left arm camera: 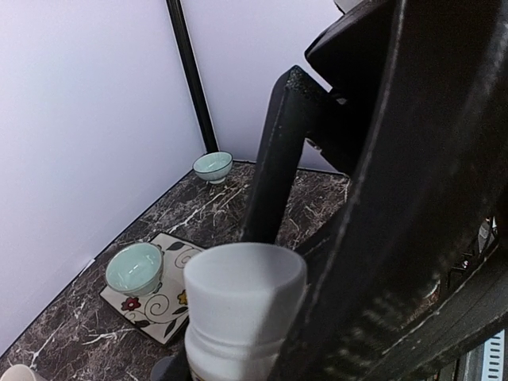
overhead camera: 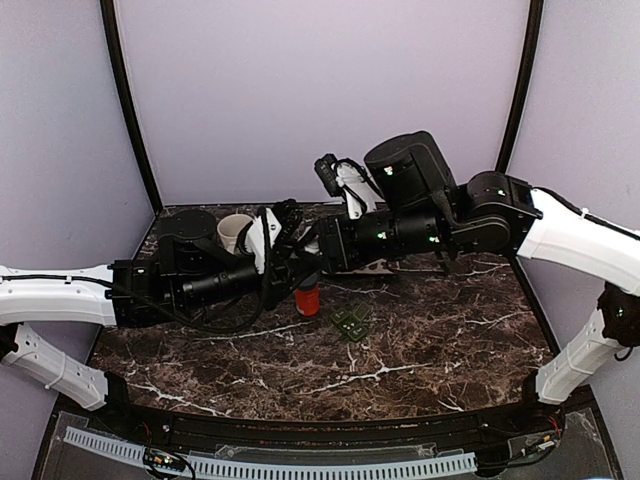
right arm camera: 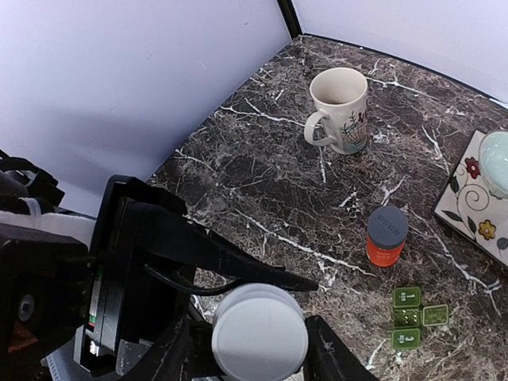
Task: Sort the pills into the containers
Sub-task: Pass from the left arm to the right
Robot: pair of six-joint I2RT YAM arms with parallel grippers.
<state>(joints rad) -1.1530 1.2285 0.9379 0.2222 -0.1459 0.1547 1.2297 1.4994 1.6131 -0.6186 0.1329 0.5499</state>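
A white bottle (left arm camera: 238, 333) with a white cap (right arm camera: 259, 333) is held above the table between both grippers. My left gripper (overhead camera: 288, 256) is shut on the bottle's body; one of its fingers (right arm camera: 238, 266) shows beside the cap. My right gripper (right arm camera: 258, 349) is closing on the cap, a finger on each side. The dark green pill-box strip (right arm camera: 413, 317) lies on the marble, shut, and also shows in the top view (overhead camera: 350, 322). An orange bottle (right arm camera: 386, 236) with a grey cap stands beside it. No loose pills show.
A beige mug (right arm camera: 340, 109) stands at the back left. A flowered square plate (left arm camera: 155, 317) holds a pale green bowl (left arm camera: 135, 268). A second pale green bowl (left arm camera: 213, 165) sits near the back wall. Walls enclose the marble table (overhead camera: 440, 350).
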